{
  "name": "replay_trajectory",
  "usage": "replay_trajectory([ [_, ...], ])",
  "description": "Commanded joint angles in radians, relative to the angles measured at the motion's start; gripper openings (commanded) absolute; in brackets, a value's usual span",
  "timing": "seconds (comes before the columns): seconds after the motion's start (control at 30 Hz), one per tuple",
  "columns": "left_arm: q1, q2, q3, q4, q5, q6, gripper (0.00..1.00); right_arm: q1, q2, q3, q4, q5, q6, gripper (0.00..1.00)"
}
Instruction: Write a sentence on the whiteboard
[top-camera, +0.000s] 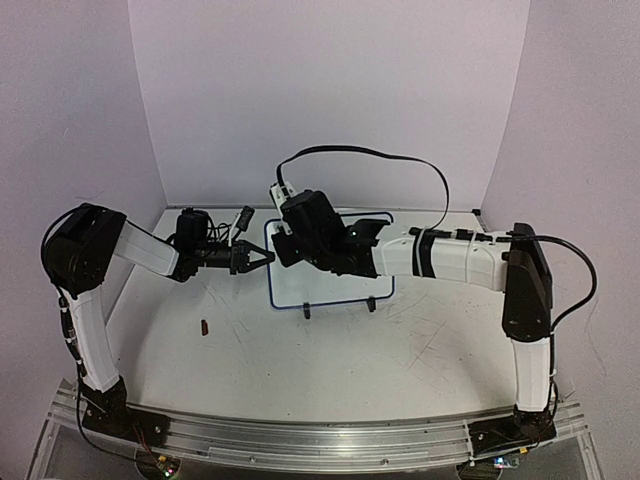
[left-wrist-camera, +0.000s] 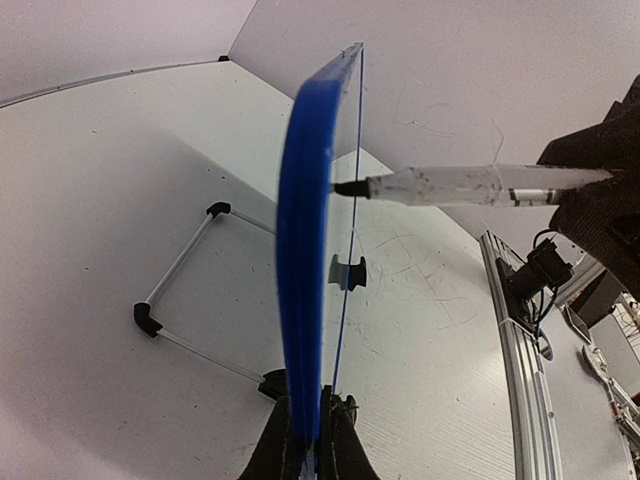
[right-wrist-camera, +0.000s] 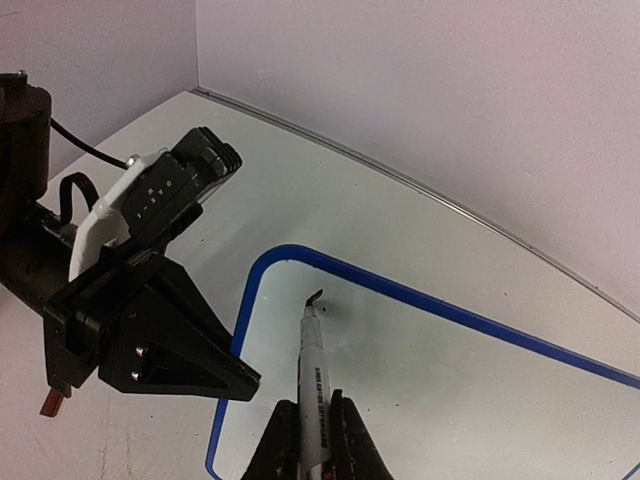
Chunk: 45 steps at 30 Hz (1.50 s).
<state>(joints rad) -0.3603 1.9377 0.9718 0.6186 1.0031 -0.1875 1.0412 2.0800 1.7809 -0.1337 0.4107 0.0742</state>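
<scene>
The whiteboard (right-wrist-camera: 450, 400) is glossy and smooth, its blue frame (left-wrist-camera: 305, 250) plastic-looking. The table (top-camera: 400, 350) is matt white and scratched. The marker (left-wrist-camera: 460, 185) has a pale, smudged plastic barrel.

We record two arms of like build: the left arm (top-camera: 95, 300) and right arm (top-camera: 455, 258) carry white link shells between black joint housings. A black cable (top-camera: 400, 158) arcs off the right wrist. The left pincer (right-wrist-camera: 240, 382) is black, wedge-shaped, with two bright screws (right-wrist-camera: 141, 351) on its flank.

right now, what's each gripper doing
left gripper: shut on the whiteboard, clamping its blue edge
right gripper: shut on the marker
</scene>
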Motion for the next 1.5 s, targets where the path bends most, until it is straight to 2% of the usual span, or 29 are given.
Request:
replay_trajectory([
  [0.0,0.004,-0.04,-0.006,-0.011,-0.086,0.034,0.0,-0.003,0.027,0.053,-0.004,0.008,0.015,0.0],
  [1.47,0.005,-0.042,-0.007,-0.016,-0.087,0.037,0.0,-0.004,0.008,0.002,-0.05,-0.058,0.048,0.0],
])
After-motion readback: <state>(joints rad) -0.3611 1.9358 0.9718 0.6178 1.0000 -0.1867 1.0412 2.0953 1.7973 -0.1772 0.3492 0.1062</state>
